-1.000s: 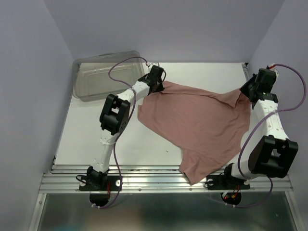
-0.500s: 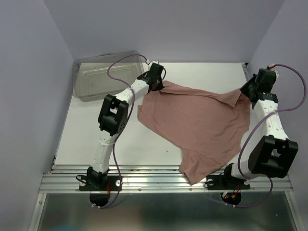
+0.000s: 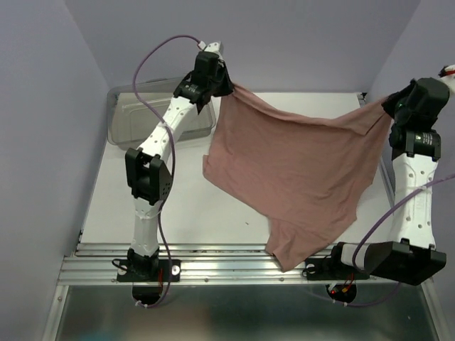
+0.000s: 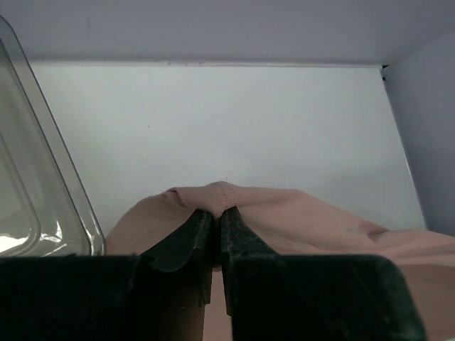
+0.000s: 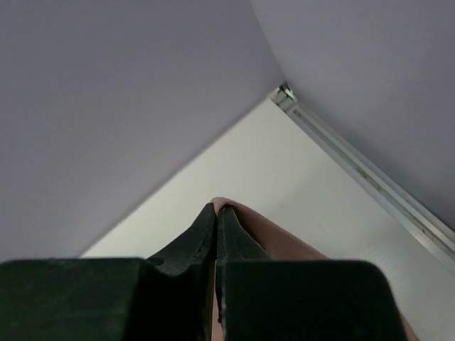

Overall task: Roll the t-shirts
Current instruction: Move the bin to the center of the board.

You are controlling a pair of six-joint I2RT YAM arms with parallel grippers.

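Observation:
The dusty-pink t-shirt (image 3: 291,170) hangs stretched between my two raised grippers, its lower part lying on the white table and one corner draping over the front rail. My left gripper (image 3: 229,87) is shut on the shirt's far left corner, and the pinched fabric shows in the left wrist view (image 4: 217,195). My right gripper (image 3: 389,101) is shut on the far right corner, and a fold of cloth shows at its tips in the right wrist view (image 5: 217,206). No printed graphic shows.
A clear plastic bin (image 3: 146,114) stands at the back left, just beyond the left arm, and its rim shows in the left wrist view (image 4: 43,177). The metal rail (image 3: 213,266) runs along the table's near edge. Grey walls enclose the back and sides.
Both grippers have lifted the shirt's far corners higher above the table. The top edge now hangs taut between them; before, most of the shirt lay on the table.

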